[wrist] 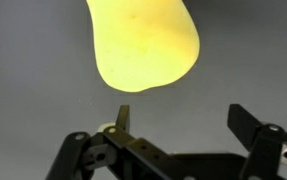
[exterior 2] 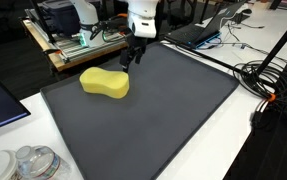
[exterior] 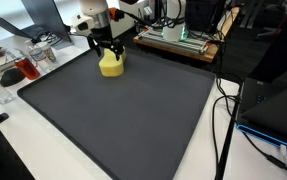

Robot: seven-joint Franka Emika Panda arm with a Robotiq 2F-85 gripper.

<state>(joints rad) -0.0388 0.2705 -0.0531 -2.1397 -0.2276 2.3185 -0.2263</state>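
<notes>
Left edge: clear containers (exterior: 23, 66) stand on the white table (exterior: 3, 140), off the mat, I think to keep them out of the arm's reach
Sponge: the yellow sponge (exterior: 112, 66) lies flat and free on the mat, near its far corner in both exterior views
Gripper: the gripper (exterior: 110, 50) hangs with its fingers (wrist: 123, 118) down, close by the sponge; the jaws are spread wide and have hold of nothing
Relation: in the wrist view the sponge lies ahead of the fingers, not between them, and apart from them
Why so: the wide jaws seem to suit the sponge's broad, soft body
Surface: a dark grey mat (exterior: 133, 120), plain, covers most of the table
Right side: a wooden board (exterior: 178, 42) with electronics behind the mat, then black cables (exterior: 223, 120) hanging at the table's edge
Room: looks like a laboratory or a workshop
</notes>
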